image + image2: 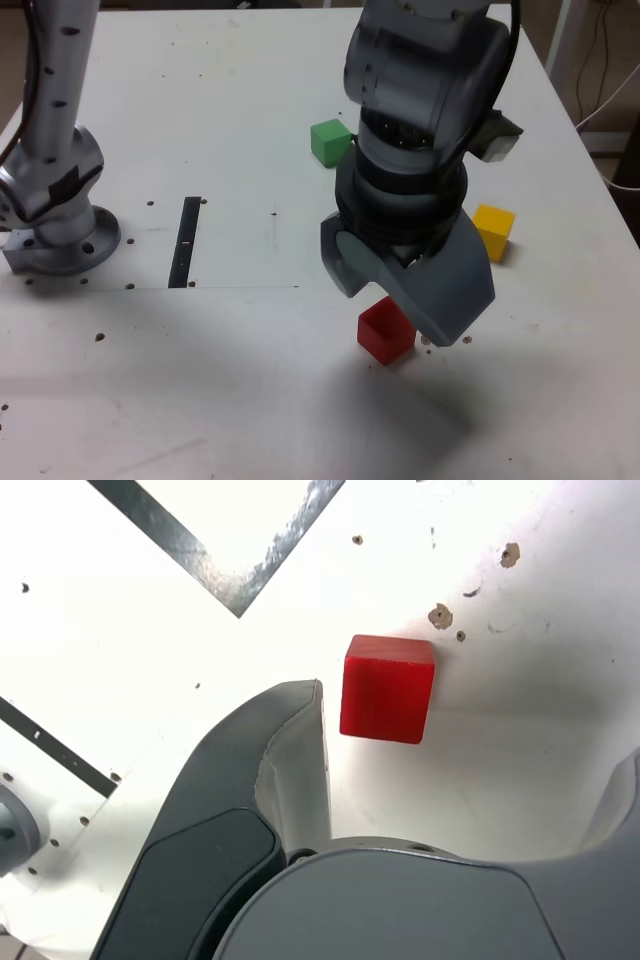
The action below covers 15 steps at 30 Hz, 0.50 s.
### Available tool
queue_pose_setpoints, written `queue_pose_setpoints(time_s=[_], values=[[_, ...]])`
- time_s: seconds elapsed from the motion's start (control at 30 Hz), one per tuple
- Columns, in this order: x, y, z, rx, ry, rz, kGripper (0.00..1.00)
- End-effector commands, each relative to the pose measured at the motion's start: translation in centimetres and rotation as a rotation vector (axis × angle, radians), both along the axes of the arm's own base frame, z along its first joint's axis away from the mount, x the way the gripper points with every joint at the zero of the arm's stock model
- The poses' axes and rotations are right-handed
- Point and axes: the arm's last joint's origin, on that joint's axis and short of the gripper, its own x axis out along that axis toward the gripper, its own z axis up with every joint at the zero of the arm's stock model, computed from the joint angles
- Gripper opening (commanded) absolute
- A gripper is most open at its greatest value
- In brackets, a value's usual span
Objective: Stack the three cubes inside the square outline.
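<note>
My gripper (400,300) hangs open just above the red cube (385,331), which rests on the white table. In the wrist view the red cube (388,688) lies between the wide jaws of the gripper (470,735), close to one finger (295,750) but apart from it. The green cube (330,142) sits farther back, beside the arm. At the exterior view's right is the yellow cube (494,231). One corner of the square outline (205,560) shows in the wrist view, beyond the red cube; in the exterior view the arm hides it.
A narrow black strip (186,242) lies flat on the table at the exterior view's left, also seen as the black strip (55,748) in the wrist view. The arm's base (60,235) is bolted at the far left. Small holes dot the table (200,400).
</note>
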Motion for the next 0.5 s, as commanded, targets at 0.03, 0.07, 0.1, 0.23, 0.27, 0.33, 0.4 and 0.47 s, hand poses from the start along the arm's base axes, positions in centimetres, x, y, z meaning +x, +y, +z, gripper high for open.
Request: queue_pose_setpoints(time_s=[0.03,0.07,0.1,0.23,0.27,0.33,0.4,0.47], values=[[0.1,-0.1,-0.7,0.018,0.014,-0.013,1.00],[0.1,-0.1,-0.9,0.022,0.019,-0.014,1.00],[0.0,-0.1,-1.0,0.026,0.024,-0.015,1.00],[0.1,-0.1,-1.8,0.035,0.037,-0.015,1.00],[0.1,-0.1,-1.9,0.036,0.039,-0.015,1.00],[0.2,-0.2,-2.2,0.037,0.041,-0.015,1.00],[0.4,-0.3,-2.5,0.038,0.042,-0.016,1.00],[0.5,-0.4,-2.7,0.038,0.044,-0.016,1.00]])
